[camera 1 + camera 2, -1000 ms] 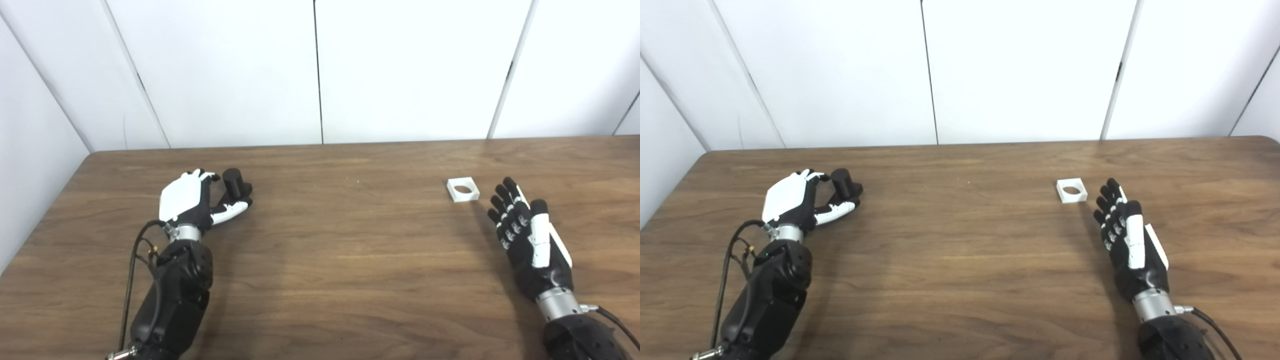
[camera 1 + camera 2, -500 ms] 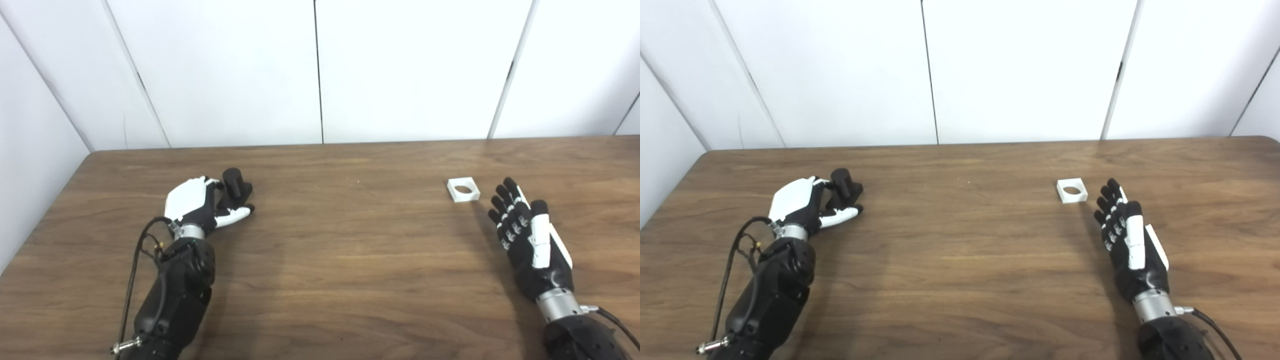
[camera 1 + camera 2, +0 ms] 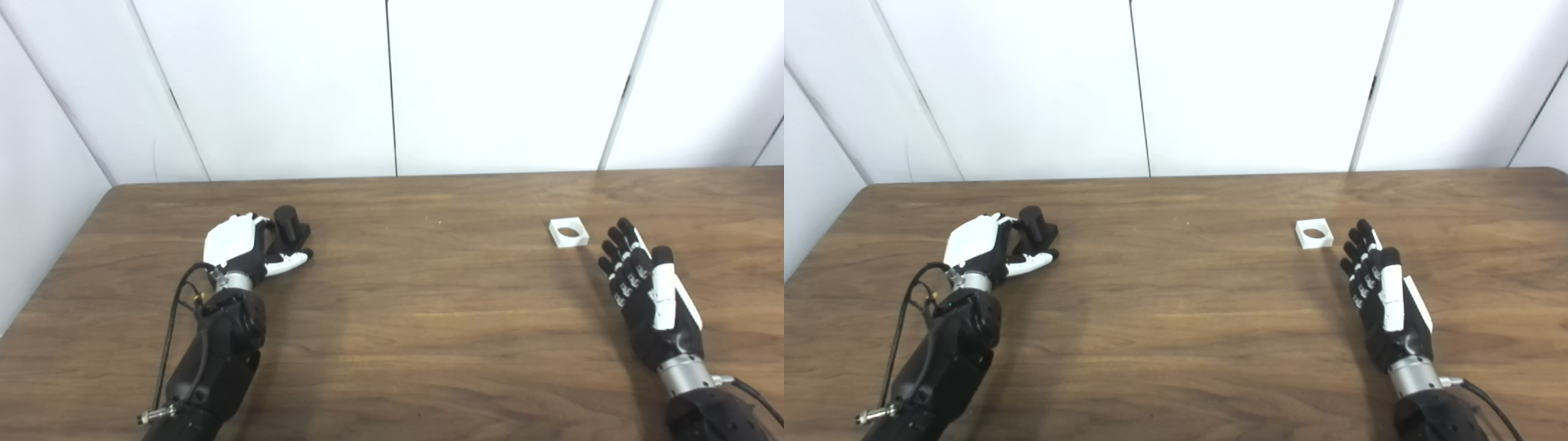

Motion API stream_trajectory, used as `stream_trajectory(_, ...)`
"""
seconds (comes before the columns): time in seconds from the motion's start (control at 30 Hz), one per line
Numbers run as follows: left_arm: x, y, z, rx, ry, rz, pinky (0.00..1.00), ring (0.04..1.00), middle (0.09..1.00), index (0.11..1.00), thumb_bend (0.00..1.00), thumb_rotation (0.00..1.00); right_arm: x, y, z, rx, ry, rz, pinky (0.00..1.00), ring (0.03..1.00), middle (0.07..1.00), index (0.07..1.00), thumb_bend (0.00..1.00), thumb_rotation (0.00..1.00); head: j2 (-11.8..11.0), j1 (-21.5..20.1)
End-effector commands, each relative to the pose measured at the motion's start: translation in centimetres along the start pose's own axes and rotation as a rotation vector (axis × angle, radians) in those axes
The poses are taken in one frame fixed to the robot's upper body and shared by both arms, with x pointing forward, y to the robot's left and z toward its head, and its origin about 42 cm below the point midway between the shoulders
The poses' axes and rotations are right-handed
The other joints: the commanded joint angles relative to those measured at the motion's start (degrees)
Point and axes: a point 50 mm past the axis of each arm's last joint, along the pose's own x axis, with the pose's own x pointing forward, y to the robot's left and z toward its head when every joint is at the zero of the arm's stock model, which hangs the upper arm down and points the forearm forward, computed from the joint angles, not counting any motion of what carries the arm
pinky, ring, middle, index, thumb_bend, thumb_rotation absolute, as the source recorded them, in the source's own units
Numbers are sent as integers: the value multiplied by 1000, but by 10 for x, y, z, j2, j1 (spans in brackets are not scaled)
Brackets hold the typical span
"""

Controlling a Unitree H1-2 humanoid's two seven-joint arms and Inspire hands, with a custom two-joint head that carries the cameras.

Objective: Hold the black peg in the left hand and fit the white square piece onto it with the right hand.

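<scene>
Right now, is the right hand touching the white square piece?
Apart. The left eye view shows a strip of bare table between the right hand and the white square piece; the hand is open, fingers spread.

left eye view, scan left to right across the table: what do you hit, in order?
left hand → black peg → white square piece → right hand. All of it is on or over the wooden table.
</scene>
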Motion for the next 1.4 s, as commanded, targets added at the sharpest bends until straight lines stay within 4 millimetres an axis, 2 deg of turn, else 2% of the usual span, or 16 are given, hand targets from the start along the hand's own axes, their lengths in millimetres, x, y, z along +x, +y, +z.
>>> stream_trajectory(0.0, 12, 22, 3, 28, -9, 70, 998, 997, 951, 802, 719, 600, -9, 2, -7, 25, 12, -1, 1000, 1000, 1000, 1000, 655, 1000, 1, 0)
stream_trajectory(0.53, 10, 21, 3, 17, -19, 76, 974, 975, 926, 776, 699, 557, -9, 2, -6, 26, 13, -1, 1000, 1000, 1000, 1000, 654, 1000, 4, 0)
stream_trajectory(0.63, 9, 20, 3, -5, -21, 78, 962, 963, 913, 701, 682, 493, -10, 2, -7, 24, 14, 0, 1000, 1000, 1000, 1000, 654, 1000, 4, -1)
stream_trajectory(0.7, 9, 20, 2, -22, -25, 81, 954, 954, 901, 643, 677, 415, -10, 2, -6, 25, 15, -1, 1000, 1000, 1000, 1000, 656, 1000, 5, -1)
stream_trajectory(1.0, 7, 19, 2, -57, -39, 85, 920, 938, 878, 618, 657, 340, -11, 3, -6, 28, 17, -8, 1000, 1000, 1000, 1000, 659, 1000, 8, -10)
stream_trajectory(1.23, 5, 17, 1, -79, -39, 88, 925, 939, 871, 554, 644, 255, -10, 3, -5, 23, 12, -11, 1000, 1000, 1000, 1000, 670, 1000, 11, -12)
stream_trajectory(1.3, 5, 16, 1, -87, -35, 89, 931, 947, 878, 503, 539, 115, -10, 4, -5, 23, 12, -11, 1000, 1000, 1000, 1000, 675, 1000, 11, -12)
stream_trajectory(1.37, 3, 15, 1, -95, -38, 92, 935, 954, 883, 492, 517, 84, -11, 3, -5, 21, 12, -9, 1000, 1000, 1000, 1000, 678, 1000, 10, -10)
